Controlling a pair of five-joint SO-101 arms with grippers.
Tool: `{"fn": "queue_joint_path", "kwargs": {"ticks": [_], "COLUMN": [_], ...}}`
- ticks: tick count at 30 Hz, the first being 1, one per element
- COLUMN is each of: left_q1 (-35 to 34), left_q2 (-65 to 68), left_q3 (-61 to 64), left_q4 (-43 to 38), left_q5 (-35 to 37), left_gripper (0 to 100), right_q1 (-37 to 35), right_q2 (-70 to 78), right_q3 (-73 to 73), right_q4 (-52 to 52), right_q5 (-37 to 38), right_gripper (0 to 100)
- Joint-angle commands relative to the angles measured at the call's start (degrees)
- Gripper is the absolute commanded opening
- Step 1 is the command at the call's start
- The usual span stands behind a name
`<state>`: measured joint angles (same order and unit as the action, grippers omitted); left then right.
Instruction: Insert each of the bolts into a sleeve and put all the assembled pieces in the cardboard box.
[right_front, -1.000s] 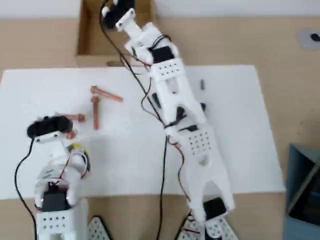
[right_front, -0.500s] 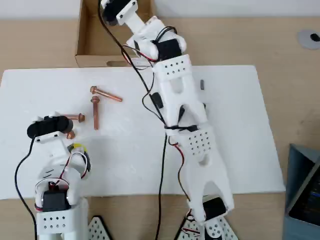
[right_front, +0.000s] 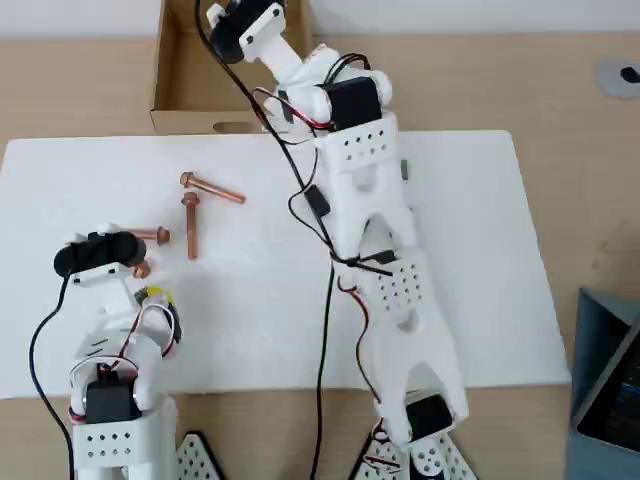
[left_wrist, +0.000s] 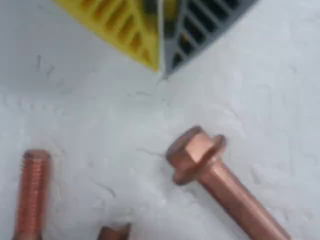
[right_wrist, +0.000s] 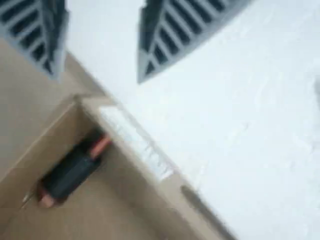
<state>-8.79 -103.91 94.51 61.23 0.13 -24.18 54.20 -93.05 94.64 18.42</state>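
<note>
Left pincer: mine, pinched shut, yellow and grey tips meeting with nothing between them, low over the white sheet. Near the tips lies a flanged bolt: copper, hex head with a round collar, plain shaft pointing away from the tips. A second bolt shows its threaded end, apart from the first. From above, loose copper bolts lie on the left part of the sheet. A slanted bolt and a straight bolt have their heads close together, and a short bolt lies just beside my left wrist. None of them has a sleeve on. Right pincer: mine, spread wide and empty, with grey ribbed fingers, over the edge where the sheet meets the cardboard box. Inside the box lies one assembled piece, on its side on the floor. It is a black sleeve with copper showing at both ends. A small grey stub lies on the sheet beside my right arm.
</note>
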Motion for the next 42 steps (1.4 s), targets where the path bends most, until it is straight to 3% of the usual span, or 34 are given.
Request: {"fn": "queue_joint_path", "kwargs": {"ticks": [1, 13, 18, 27, 33, 42], "left_q1": [-0.5, -0.5, -0.5, -0.5, -0.5, -0.5], "left_q2": [-0.6, -0.6, -0.6, -0.6, -0.6, -0.6], "left_q3": [-0.2, -0.2, -0.2, -0.2, -0.2, -0.2], "left_q4": [-1.1, -1.1, -1.1, -1.1, -1.1, -1.1], "left_q5": [0.0, 0.1, 0.1, 0.1, 0.1, 0.1], "left_gripper": [0, 0, 0, 0, 0, 0], "right_q1": [0.3, 1.6, 1.6, 1.6, 1.5, 1.5], "right_q2": [-7.3, -15.1, -24.3, -38.1, -37.4, -28.5], "right_q3": [-2.5, 2.9, 16.5, 48.9, 58.9, 59.5], "right_q4": [4.3, 7.9, 7.9, 7.6, 6.9, 6.6], "right_q5": [0.4, -0.2, -6.9, -11.9, -11.8, -11.3], "right_gripper": [12.4, 12.4, 12.6, 12.7, 12.7, 13.1]}}
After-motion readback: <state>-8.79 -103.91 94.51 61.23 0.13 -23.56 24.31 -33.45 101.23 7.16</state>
